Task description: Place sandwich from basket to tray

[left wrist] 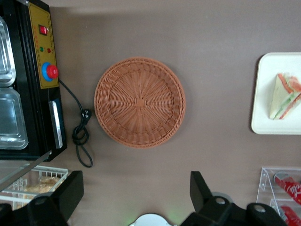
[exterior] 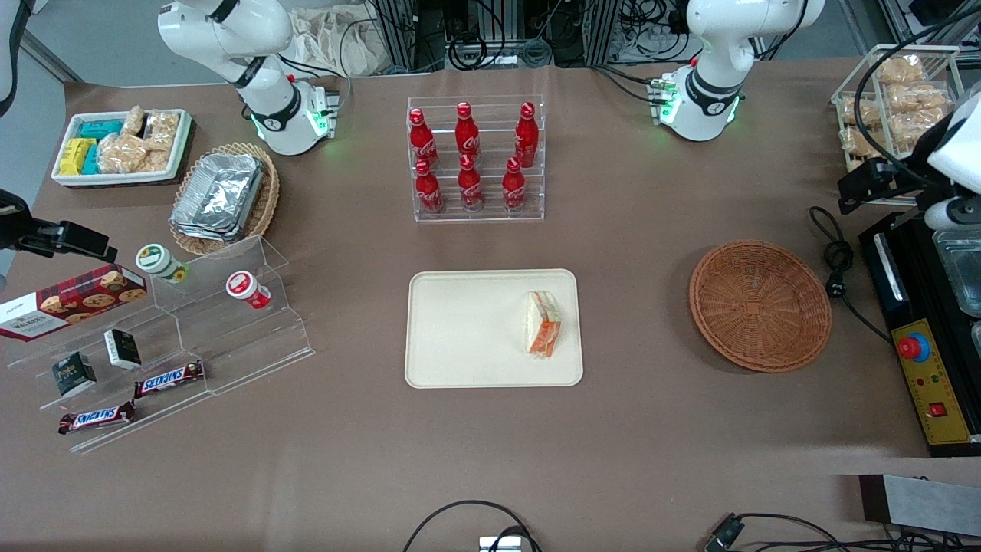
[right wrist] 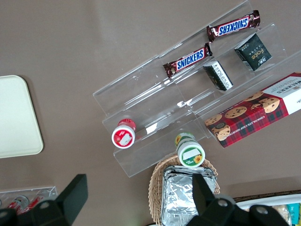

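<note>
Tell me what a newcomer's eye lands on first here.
Probably the six red bottles in their clear rack, farther from the front camera than the tray. Next, the sandwich lying on that tray, and the basket beside it, with nothing in it. The open gripper hovers high above the basket.

Two chocolate bars (right wrist: pixel 233 26) on the clear shelf say SNICKERS, the cookie box (exterior: pixel 70 300) reads Walkers, and the red bottles (exterior: pixel 467 157) show Coca-Cola script.

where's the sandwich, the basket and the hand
sandwich (exterior: pixel 543 323), front view, wrapped wedge's middle
basket (exterior: pixel 759 304), front view, woven floor's centre
hand (left wrist: pixel 136 195), left wrist view, midway between its open fingers, above the table
</note>
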Robot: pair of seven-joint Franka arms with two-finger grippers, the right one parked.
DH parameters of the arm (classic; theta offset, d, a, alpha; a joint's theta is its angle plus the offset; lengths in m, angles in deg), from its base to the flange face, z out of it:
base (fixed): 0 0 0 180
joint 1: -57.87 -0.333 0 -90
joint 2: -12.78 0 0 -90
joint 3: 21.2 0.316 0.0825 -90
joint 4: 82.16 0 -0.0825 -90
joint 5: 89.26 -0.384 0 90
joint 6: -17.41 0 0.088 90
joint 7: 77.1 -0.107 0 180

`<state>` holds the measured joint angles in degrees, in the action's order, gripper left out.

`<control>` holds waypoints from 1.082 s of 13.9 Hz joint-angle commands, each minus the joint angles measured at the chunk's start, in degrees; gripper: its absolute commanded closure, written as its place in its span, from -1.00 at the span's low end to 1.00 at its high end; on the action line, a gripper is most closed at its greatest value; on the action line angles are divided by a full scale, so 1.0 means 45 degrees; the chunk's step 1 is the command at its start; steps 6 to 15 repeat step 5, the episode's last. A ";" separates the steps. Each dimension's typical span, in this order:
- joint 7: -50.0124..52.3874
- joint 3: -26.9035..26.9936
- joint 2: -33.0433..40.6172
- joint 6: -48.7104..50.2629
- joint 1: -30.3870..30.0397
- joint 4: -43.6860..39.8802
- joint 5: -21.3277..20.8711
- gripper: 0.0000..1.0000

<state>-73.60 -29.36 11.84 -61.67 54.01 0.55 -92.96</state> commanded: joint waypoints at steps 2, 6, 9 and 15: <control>-0.0446 0.0037 0.0716 -0.0026 0.0039 0.0858 -0.0017 -1.00; -0.0446 0.0017 0.0580 -0.0026 -0.0019 0.0820 0.0041 -1.00; -0.0446 0.0017 0.0580 -0.0026 -0.0019 0.0820 0.0041 -1.00; -0.0446 0.0017 0.0580 -0.0026 -0.0019 0.0820 0.0041 -1.00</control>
